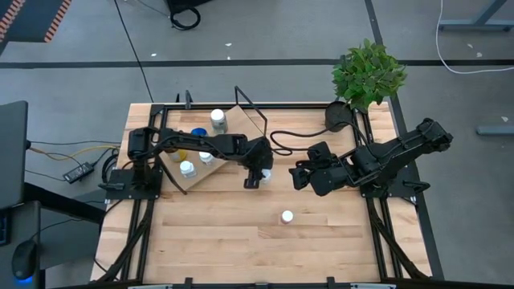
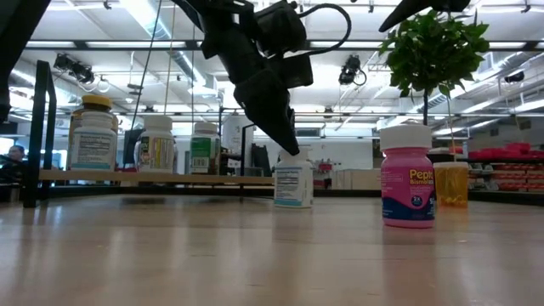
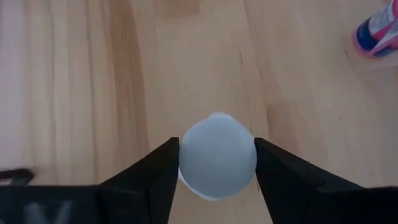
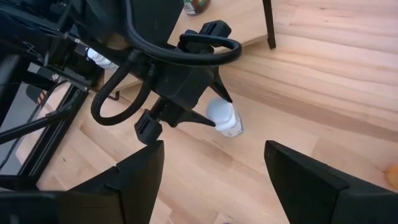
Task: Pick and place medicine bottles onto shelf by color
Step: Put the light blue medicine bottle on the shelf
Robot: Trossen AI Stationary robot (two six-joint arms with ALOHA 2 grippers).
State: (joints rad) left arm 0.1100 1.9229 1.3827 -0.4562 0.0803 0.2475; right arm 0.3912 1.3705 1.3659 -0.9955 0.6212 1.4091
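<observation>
My left gripper (image 1: 255,172) is down over a small white-capped bottle (image 1: 265,171) that stands on the wooden table just right of the shelf (image 1: 233,136). Its fingers are closed on the bottle's cap (image 3: 217,155). The shelf is a light-wood board with a black wire frame; several bottles stand on it (image 1: 217,120) (image 1: 187,168) (image 2: 93,132). A pink white-capped bottle (image 1: 287,217) (image 2: 408,187) stands alone nearer the front. My right gripper (image 1: 299,175) (image 4: 214,186) is open and empty, a little to the right of the left gripper, facing it. My left gripper pinches the white bottle's cap by its round side (image 3: 181,158) between its two fingers, one on each side. The fingers (image 2: 280,127) come from above, slanting down. The bottle stands upright with its base (image 2: 293,204) on the table.
A green plant (image 1: 368,72) stands at the table's far right corner, with a black pot (image 1: 337,116) and a cable beside it. An orange bottle (image 2: 450,183) shows behind the pink one. Bare tabletop (image 1: 241,241) lies along the near side.
</observation>
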